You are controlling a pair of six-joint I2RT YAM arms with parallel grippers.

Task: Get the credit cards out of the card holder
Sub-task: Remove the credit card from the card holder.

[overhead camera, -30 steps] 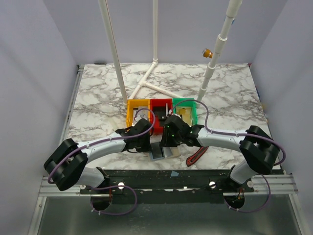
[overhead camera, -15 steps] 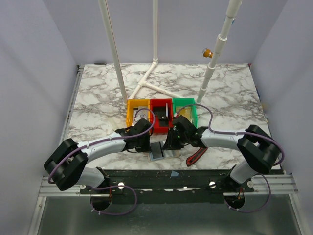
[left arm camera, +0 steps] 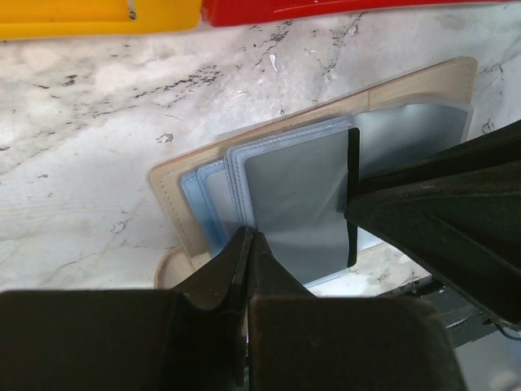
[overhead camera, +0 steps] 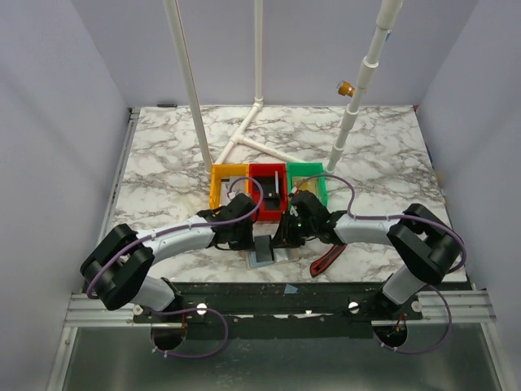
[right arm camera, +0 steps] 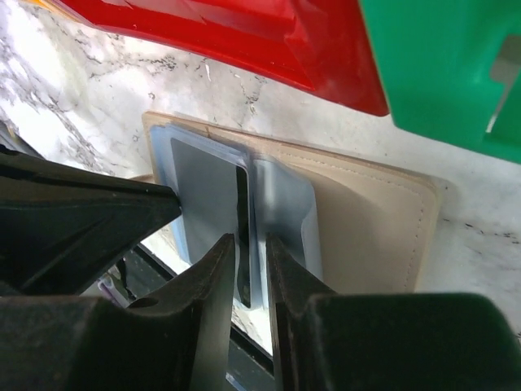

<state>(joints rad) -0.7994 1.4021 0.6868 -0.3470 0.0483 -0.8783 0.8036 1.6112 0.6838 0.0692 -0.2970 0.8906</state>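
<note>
**Card holder** (right arm camera: 366, 236), one: lies open on the marble surface (left arm camera: 81, 147), just before the red bin (overhead camera: 269, 169).
**Left gripper** (left arm camera: 247, 243): jaws pressed together, tip on the pocket leaf, apparently to pin it.
**Right gripper** (right arm camera: 251, 244): jaws narrowly parted astride the edge of one grey credit card (left arm camera: 297, 204); whether they pinch it cannot be told.
**Bins**, three: red, yellow bin (overhead camera: 216, 191), green bin (overhead camera: 308, 169).

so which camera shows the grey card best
Left wrist: the grey card shows broad, nearly whole, over the card holder. Right wrist shows it narrower, its edge between the right gripper fingers. Top external: only a tiny grey patch.
</note>
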